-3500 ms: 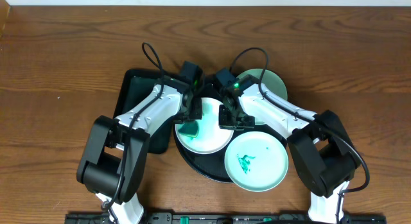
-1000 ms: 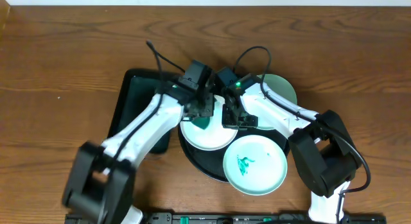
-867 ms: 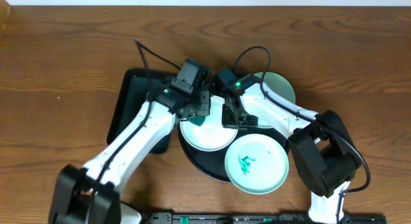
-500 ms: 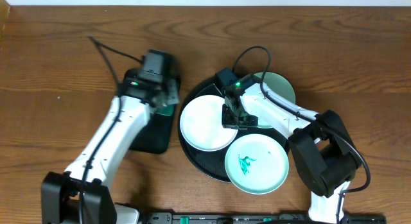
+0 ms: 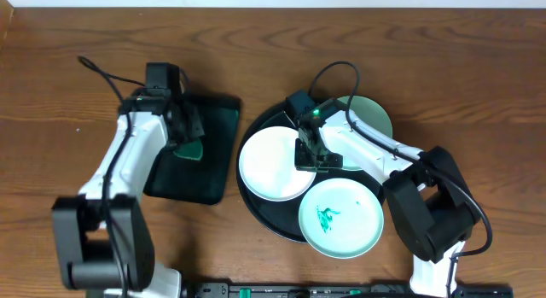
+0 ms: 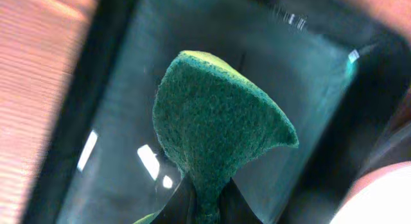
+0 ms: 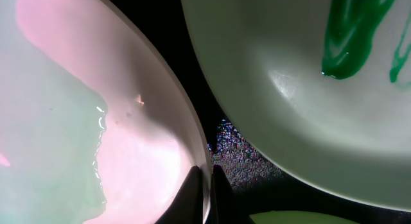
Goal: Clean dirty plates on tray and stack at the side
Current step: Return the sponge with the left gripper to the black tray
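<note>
The round black tray (image 5: 263,218) holds the plates. The white plate (image 5: 271,166) lies at its left and shows a pale green wet film. A mint plate with a green smear (image 5: 339,216) lies at the front right. A second mint plate (image 5: 371,119) lies at the back right, partly under the right arm. My right gripper (image 5: 309,154) is shut on the white plate's right rim (image 7: 192,137); the smeared mint plate (image 7: 289,76) is beside it. My left gripper (image 5: 183,136) is shut on a green sponge (image 6: 215,131) over the rectangular black tray (image 6: 128,76).
The rectangular black tray (image 5: 209,170) lies left of the round tray, almost touching it. Bare wooden table (image 5: 444,76) lies to the back, right and far left. Cables loop above both wrists.
My left gripper has carried the sponge off the white plate and leftward to the rectangular tray. The white plate still shows a pale green wet film. The right gripper has stayed on the plate's rim.
</note>
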`<state>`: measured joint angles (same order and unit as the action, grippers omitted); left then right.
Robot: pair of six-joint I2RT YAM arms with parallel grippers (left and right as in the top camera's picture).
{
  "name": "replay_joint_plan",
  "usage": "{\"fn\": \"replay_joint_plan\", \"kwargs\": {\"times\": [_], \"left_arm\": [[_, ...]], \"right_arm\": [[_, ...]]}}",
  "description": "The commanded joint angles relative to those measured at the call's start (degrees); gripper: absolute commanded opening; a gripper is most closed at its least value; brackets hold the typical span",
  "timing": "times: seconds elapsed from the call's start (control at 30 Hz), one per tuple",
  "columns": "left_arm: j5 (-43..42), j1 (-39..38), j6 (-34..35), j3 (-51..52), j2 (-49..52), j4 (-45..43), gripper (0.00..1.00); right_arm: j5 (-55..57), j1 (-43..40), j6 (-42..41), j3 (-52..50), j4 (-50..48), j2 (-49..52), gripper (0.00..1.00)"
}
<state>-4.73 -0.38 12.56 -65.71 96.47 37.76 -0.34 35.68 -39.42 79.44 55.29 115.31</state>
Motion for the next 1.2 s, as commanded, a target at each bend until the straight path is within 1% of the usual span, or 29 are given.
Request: {"fn": "replay_joint_plan", "kwargs": {"times": [0.0, 0.2, 0.3, 0.47, 0.8, 0.97, 1.17], "left_arm": [[-2.3, 0.4, -1.8, -0.9, 4.4, 0.4, 0.07], [-2.1, 2.6, -1.8, -0.9, 8.5, 0.3, 0.07], [-1.6, 4.3, -1.7, -0.9, 8.5, 0.1, 0.07], [2.7, 7.6, -0.9, -0.9, 8.5, 0.6, 0.07], [2.8, 12.8, 0.4, -0.9, 8.5, 1.2, 0.07], [2.2, 11.8, 0.4, -0.9, 8.3, 1.0, 0.07], [2.2, 7.8, 0.4, -0.9, 5.7, 1.5, 0.07]], "right_arm": [[1.3, -0.5, 1.2, -0.9, 0.9, 0.1, 0.01], [1.3, -0.4, 1.4, -0.9, 1.4, 0.1, 0.01], [1.3, -0.4, 1.6, -0.9, 1.3, 0.1, 0.01], [0.8, -0.4, 1.8, -0.9, 1.5, 0.1, 0.01], [0.7, -0.4, 1.8, -0.9, 1.6, 0.1, 0.01], [0.7, -0.3, 1.8, -0.9, 1.5, 0.1, 0.01], [0.7, -0.4, 2.9, -0.9, 1.1, 0.1, 0.01]]}}
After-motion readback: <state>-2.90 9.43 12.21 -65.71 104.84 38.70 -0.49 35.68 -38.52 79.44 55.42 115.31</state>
